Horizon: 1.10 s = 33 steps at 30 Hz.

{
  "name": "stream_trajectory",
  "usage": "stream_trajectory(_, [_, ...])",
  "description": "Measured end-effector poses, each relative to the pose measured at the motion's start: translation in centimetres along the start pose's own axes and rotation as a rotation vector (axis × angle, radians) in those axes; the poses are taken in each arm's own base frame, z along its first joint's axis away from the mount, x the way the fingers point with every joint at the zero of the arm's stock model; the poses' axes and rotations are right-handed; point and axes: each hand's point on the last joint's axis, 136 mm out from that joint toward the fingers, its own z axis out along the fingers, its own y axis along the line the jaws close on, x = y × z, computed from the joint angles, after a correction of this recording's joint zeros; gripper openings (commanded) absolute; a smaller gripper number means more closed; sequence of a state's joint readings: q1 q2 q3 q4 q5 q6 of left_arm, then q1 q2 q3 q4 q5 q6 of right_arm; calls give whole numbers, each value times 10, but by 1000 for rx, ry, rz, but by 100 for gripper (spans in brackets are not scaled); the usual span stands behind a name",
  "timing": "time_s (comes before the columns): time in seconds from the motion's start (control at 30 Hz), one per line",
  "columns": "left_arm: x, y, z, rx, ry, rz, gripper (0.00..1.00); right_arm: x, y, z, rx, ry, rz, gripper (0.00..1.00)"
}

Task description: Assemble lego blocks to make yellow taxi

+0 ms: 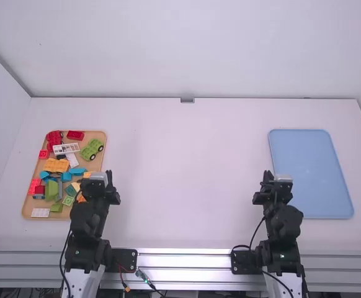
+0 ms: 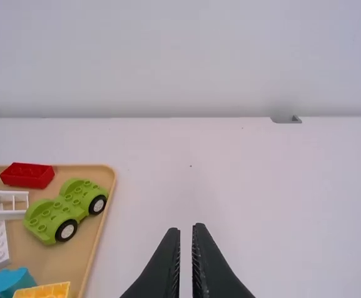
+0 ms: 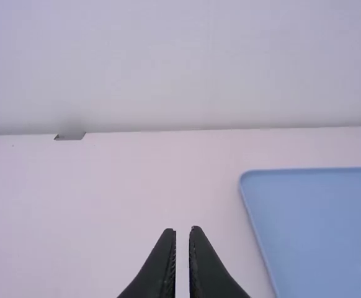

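Blocks for the taxi lie loose in a brown tray (image 1: 26,208) on the desk (image 1: 180,174), toward its left edge. Along the tray's far edge we see a red block (image 1: 75,135), with a red car base (image 1: 54,136) at the far left corner. A green car base (image 1: 92,149) with dark wheels sits near the far right corner, by the right edge. Between the two bases lies a white ladder (image 1: 66,148), and a small red square (image 1: 43,154) rests at the left edge. Nearer the middle we find a yellow-orange block (image 1: 56,165), with blue pieces (image 1: 66,177) just beside it. A tall green piece (image 1: 51,190) stands toward the near edge, and a white block (image 1: 40,213) sits in the near left corner.

Our left end effector (image 1: 98,179) shows at the brown tray's right edge in the high view; in its wrist view its fingers (image 2: 165,267) are closed, with only a thin slit between them and nothing held. Our right end effector (image 1: 276,180) is near the left edge of a blue tray (image 1: 352,210), which lies toward the desk's right edge. Its fingers (image 3: 206,267) are closed and hold nothing, with a similar thin slit between them.
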State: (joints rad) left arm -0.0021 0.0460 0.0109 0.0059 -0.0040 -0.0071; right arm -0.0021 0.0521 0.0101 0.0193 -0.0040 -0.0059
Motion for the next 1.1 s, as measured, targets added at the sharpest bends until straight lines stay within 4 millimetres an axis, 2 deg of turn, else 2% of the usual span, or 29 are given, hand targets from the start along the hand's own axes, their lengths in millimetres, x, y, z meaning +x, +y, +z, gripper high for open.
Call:
stream_trajectory(0.13, [-5, 0, 0, -1, 21, 0, 14, 0, 0, 1, -2, 24, -1, 14])
stream_trajectory(0.33, [-26, 0, 1, 0, 31, 1, 25, -17, 2, 5, -11, 25, -1, 25])
stream_trajectory(0.53, [-36, -1, 5, 1, 64, 1, 35, -29, 3, 11, -19, 40, 0, 35])
stream_trajectory(0.9, [-62, -1, 23, -4, 131, -5, 56, -59, 15, 29, -68, 58, -8, 57])
stream_trajectory(1.1, [-74, 7, 35, -62, 168, -71, 68, -75, 17, 42, -78, 61, -10, 68])
